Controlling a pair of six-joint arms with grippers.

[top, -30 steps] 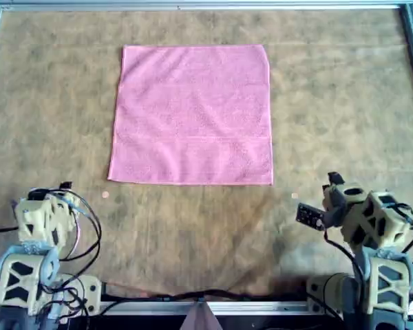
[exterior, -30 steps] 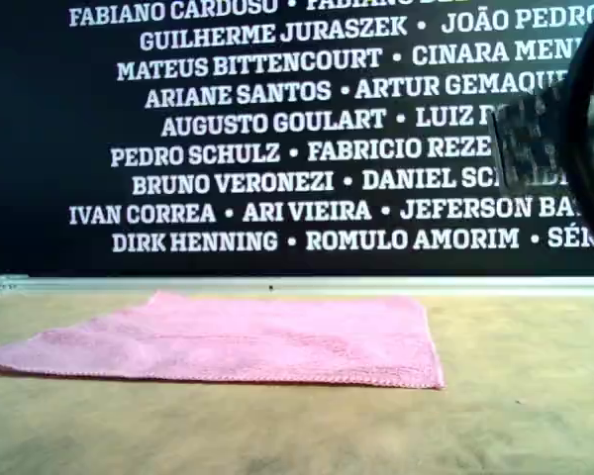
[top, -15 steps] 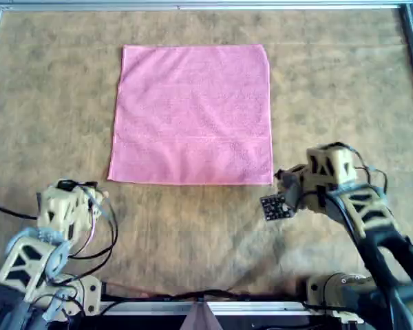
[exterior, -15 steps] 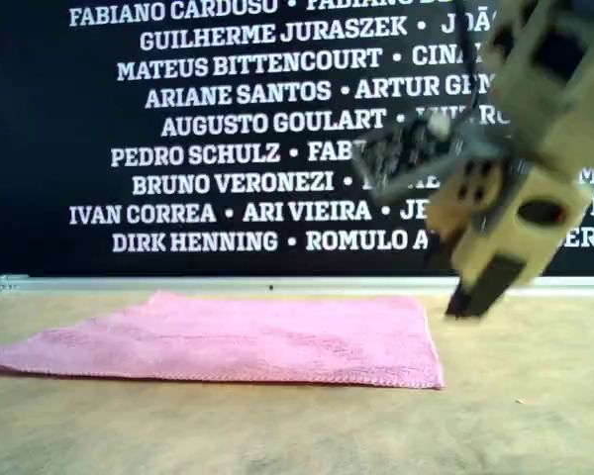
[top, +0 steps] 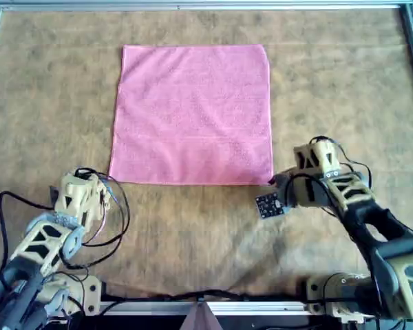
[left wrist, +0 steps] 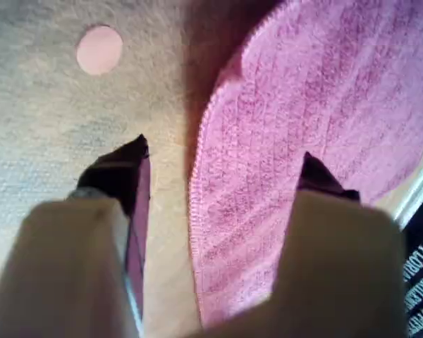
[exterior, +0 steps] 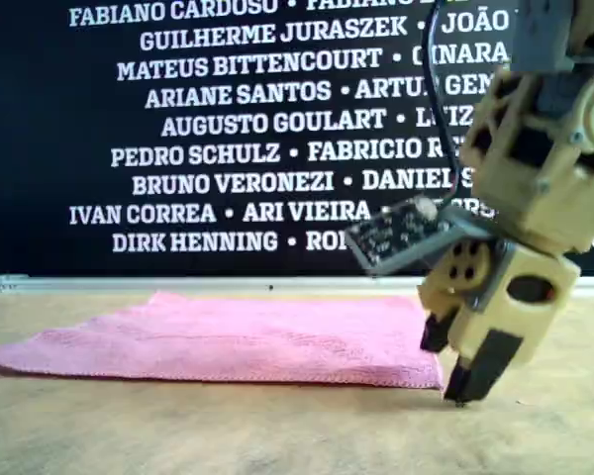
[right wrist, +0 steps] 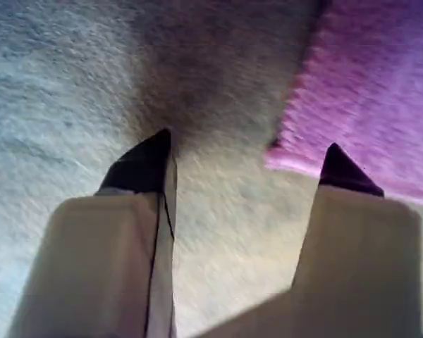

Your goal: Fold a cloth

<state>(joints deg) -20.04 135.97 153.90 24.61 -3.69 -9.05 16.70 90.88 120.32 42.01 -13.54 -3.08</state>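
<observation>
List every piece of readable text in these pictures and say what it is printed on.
All text is white lettering on the black wall behind the table, seen sideways at the right edge of the left wrist view and, in the exterior view, reading:
"FABIANO CARDOSO" (tops cut off)
"GUILHERME JURASZEK • JOÃO"
"MATEUS BITTENCOURT"
"ARIANE SANTOS • ARTUR GEM" (cut by the arm)
"AUGUSTO GOULART"
"PEDRO SCHULZ • FABRICIO R" (rest hidden)
"BRUNO VERONEZI • DANIEL S" (rest hidden)
"IVAN CORREA • ARI VIEIRA"
"DIRK HENNING • RO" (rest hidden)
The cloth bears none.

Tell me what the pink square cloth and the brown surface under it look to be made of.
The pink square cloth looks like soft terry or microfibre fabric: matte, with a fine looped or ribbed texture and a stitched hem visible in the left wrist view. The brown surface appears to be a mottled, matte felt-like or carpet-like mat; its exact material can't be told.
</observation>
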